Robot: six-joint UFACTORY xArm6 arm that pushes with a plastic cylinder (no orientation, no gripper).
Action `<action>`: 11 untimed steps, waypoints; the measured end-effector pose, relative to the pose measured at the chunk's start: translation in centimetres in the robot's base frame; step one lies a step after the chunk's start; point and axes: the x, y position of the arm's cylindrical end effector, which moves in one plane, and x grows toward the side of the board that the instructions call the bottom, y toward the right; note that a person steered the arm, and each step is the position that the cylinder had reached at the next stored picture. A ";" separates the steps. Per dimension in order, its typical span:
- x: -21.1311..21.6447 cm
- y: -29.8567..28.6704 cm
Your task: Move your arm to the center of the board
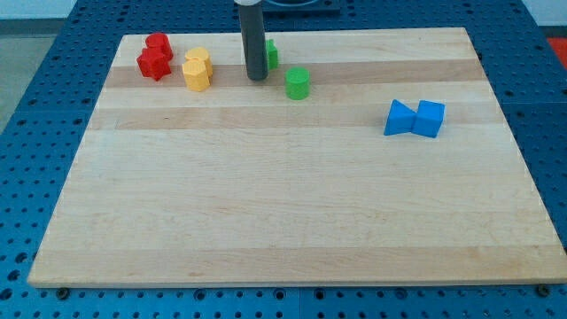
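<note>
Upright, my tip (257, 77) stands beside green cylinder (298, 84).

my tip (257, 77) | between yellow block (197, 71) | green cylinder (298, 84)

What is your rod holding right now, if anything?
Nothing is held; my rod cannot grip. My tip stands near the board's top edge, partly hiding one green block, apart from the green cylinder and yellow block.

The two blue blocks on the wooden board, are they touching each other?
Touching. The camera view shows the blue triangular block and the blue cube-like block meeting at their inner edges, with no wood visible between them.
</note>
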 end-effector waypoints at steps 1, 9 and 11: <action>-2.4 1.3; 11.5 9.3; 9.2 9.7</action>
